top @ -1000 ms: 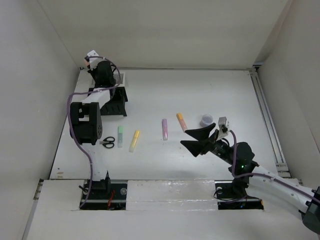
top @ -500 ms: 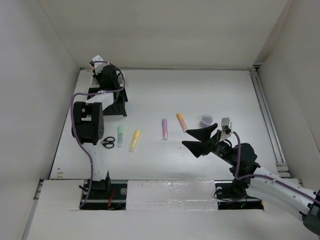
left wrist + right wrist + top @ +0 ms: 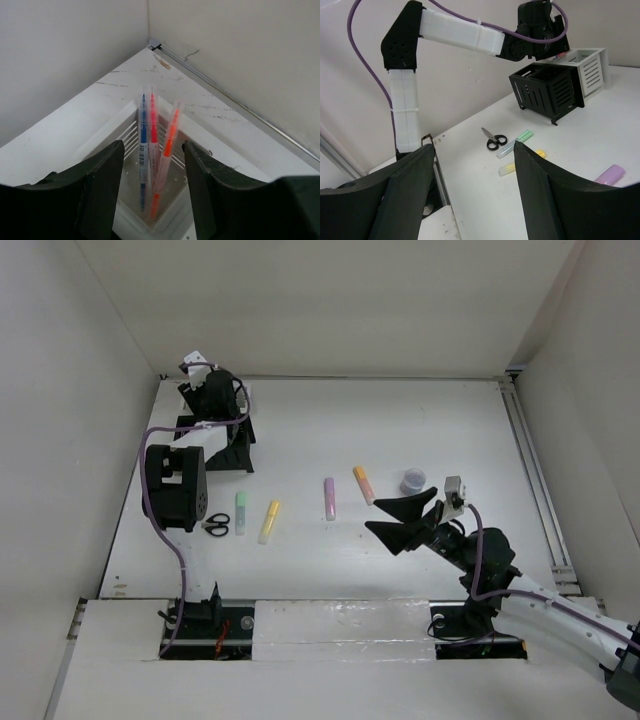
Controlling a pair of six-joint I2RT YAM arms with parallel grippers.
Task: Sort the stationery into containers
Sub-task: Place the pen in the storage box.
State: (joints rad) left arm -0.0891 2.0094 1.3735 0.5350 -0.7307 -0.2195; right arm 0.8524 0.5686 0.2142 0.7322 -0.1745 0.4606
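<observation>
My left gripper (image 3: 205, 390) hangs open over the white container (image 3: 130, 139) at the back left corner. A blue pen (image 3: 143, 145), a red pen (image 3: 153, 135) and an orange pen (image 3: 170, 137) stand in its compartment, between my spread fingers (image 3: 107, 170) and untouched. The black container (image 3: 232, 450) stands just in front of it. Scissors (image 3: 215, 525), a green marker (image 3: 240, 512), a yellow marker (image 3: 269, 521), a purple marker (image 3: 329, 498), an orange marker (image 3: 363, 484) and a round greyish piece (image 3: 414, 480) lie on the table. My right gripper (image 3: 372, 517) hovers open and empty near the orange marker.
Walls close the table on the left, back and right. A metal rail (image 3: 530, 470) runs along the right side. In the right wrist view the left arm (image 3: 450, 35) reaches over the black container (image 3: 547, 90) and the white container (image 3: 587, 67).
The left gripper shifted slightly right over the white container and its jaws have parted. The right gripper edged a little to the right.
</observation>
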